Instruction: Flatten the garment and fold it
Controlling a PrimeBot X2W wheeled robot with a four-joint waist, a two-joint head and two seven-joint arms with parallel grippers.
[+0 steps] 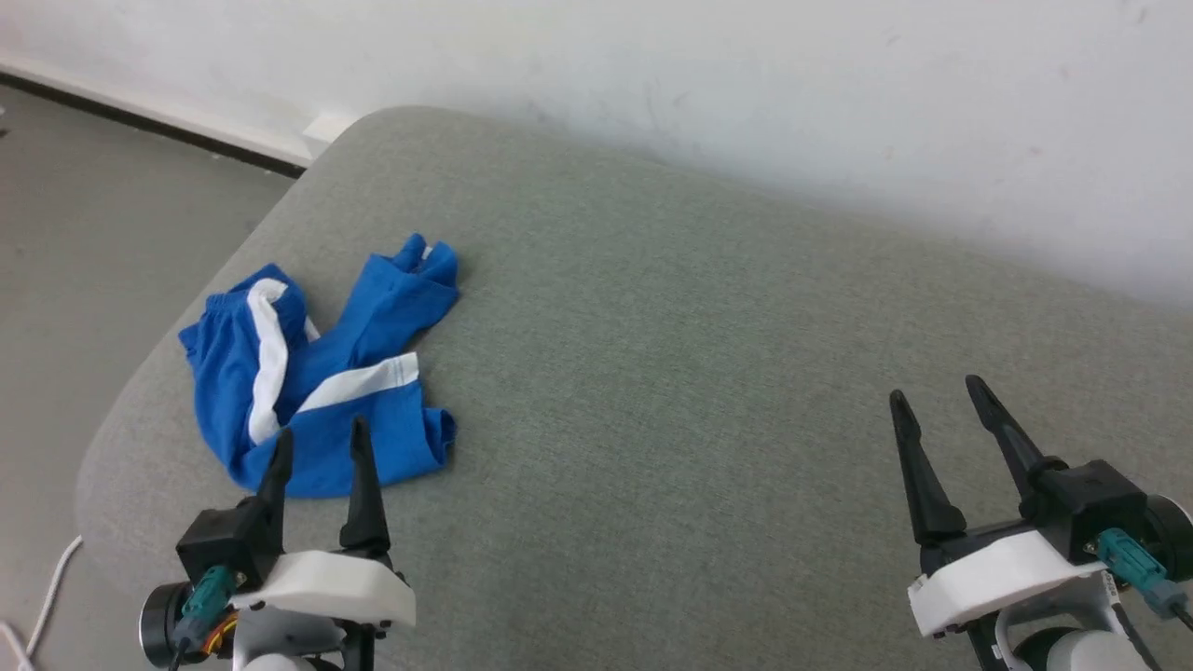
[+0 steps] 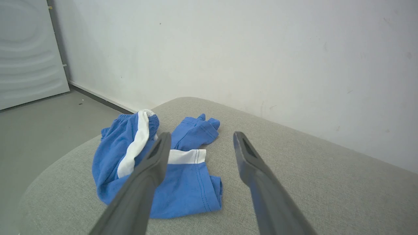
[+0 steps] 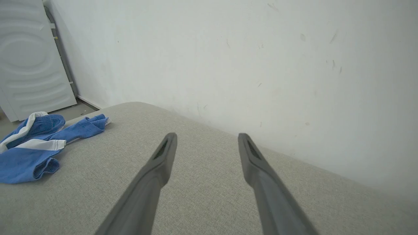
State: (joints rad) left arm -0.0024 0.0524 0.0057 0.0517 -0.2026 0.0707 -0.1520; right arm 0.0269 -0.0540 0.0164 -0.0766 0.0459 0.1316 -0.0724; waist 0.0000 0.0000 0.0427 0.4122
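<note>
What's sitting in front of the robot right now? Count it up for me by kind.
Blue shorts, crumpled, with white stripes: 1
Grey padded surface: 1
Robot tools, both open: 2 (left tool, right tool)
Total: 4

A grey fabric bench (image 1: 708,373) with a rounded corner stands against a scuffed white wall (image 1: 839,93). Grey floor (image 1: 93,205) lies to its left

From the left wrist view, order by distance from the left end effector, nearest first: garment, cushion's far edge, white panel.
1. Garment, just ahead, slightly left.
2. Cushion's far edge, behind the garment.
3. White panel, upper left, beyond the floor.
</note>
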